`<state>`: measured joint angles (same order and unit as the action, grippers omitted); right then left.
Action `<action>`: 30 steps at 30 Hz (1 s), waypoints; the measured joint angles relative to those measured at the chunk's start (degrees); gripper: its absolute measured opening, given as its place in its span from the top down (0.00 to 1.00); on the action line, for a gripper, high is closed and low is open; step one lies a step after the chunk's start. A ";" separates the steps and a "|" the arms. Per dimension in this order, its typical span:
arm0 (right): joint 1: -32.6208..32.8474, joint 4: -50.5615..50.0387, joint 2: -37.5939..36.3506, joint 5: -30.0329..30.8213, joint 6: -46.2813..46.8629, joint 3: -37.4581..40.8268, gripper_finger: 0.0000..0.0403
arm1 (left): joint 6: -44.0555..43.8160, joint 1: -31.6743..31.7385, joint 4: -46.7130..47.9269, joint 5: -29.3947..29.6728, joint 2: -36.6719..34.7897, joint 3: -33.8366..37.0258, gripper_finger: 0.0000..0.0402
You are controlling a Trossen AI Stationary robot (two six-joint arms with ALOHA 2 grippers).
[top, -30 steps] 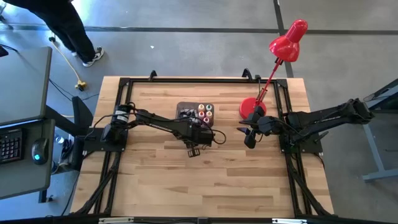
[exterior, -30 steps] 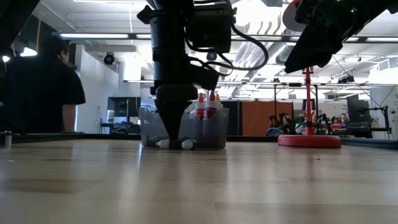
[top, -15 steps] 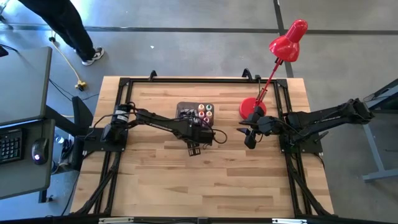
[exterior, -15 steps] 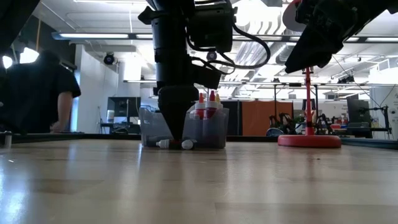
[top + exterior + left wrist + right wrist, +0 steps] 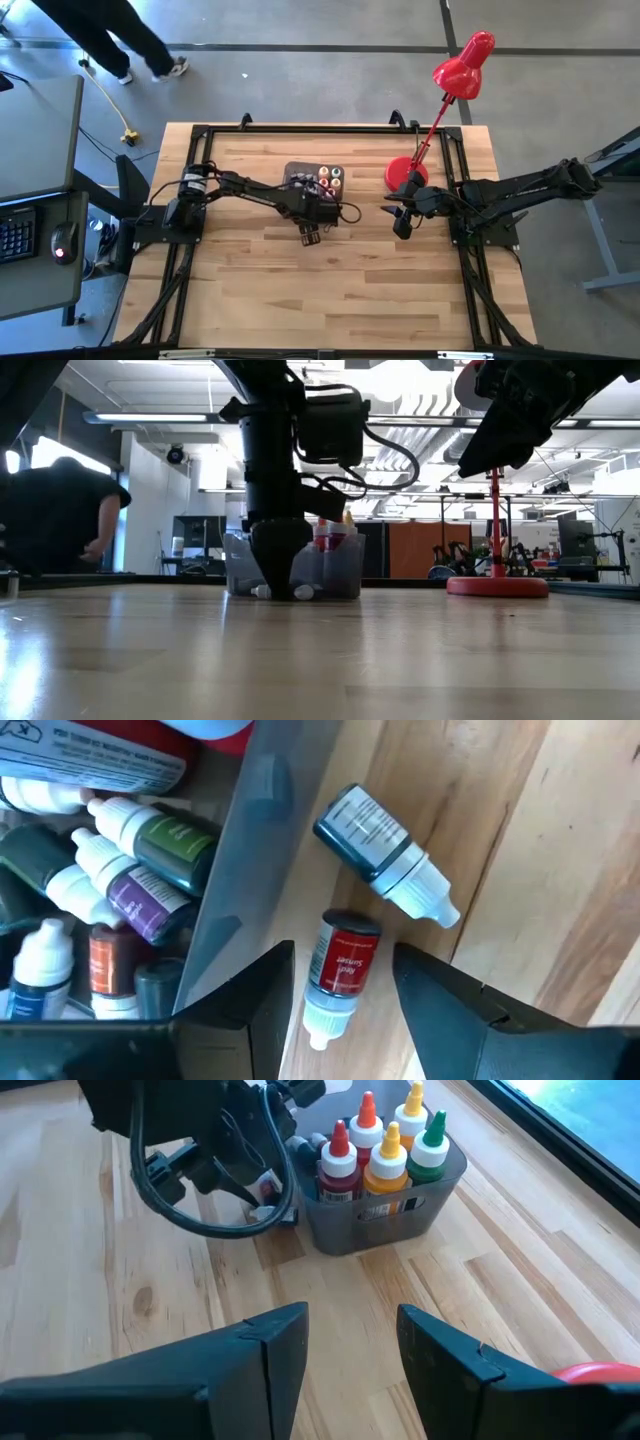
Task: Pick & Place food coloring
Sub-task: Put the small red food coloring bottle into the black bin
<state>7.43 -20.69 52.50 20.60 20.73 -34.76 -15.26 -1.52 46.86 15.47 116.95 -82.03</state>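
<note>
- The left gripper (image 5: 340, 995) hangs low over the wooden tabletop (image 5: 260, 290), just beside the dark grey rectangular plastic bin (image 5: 235, 890) on the side toward the tabletop's front edge. Its two dark fingers stand apart and grasp nothing.
- Between them, on the bare wood, lies a small red-labelled food-coloring bottle with a white cap (image 5: 338, 978). Its long axis runs roughly along the gap between the fingers, cap end toward the wrist camera, so by my reading a short drop and a squeeze would catch it across the body.
- A second loose bottle, dark blue with a white dropper tip (image 5: 385, 855), lies just beyond it at an angle, close to but seemingly apart from the red one.
- The right gripper (image 5: 402, 222) waits, fingers parted and empty, well toward the tabletop's right edge by the red desk lamp (image 5: 455, 75); the left arm is far nearer.
- The left wrist view alone shows the small vials packed inside the bin and how the loose bottle lies. The right wrist view shows the taller red, yellow and green-capped squeeze bottles (image 5: 385, 1145) standing upright in the bin's other half.
</note>
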 joint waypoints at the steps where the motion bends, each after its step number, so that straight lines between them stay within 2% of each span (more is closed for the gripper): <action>1: 0.01 -0.01 0.00 0.00 0.00 0.00 0.63 | 0.07 0.03 -0.08 -0.39 0.00 0.02 0.57; 8: 0.00 -0.02 0.01 0.00 0.01 0.00 0.63 | 5.15 0.04 -2.60 -2.95 0.00 0.26 0.57; 22: -0.01 -0.02 0.01 -0.68 0.44 0.00 0.63 | 4.52 0.15 -1.91 -6.88 0.16 0.12 0.58; 25: 0.00 -0.02 0.00 -1.78 0.46 0.00 0.63 | 4.53 0.15 -1.70 -7.52 0.22 0.12 0.63; 30: 0.01 -0.02 0.01 -2.13 0.46 0.00 0.63 | 5.00 0.09 -1.70 -8.05 0.24 0.14 0.78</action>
<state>7.44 -20.71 52.51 18.47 21.19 -34.76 -10.26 -1.43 45.16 7.42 117.19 -81.89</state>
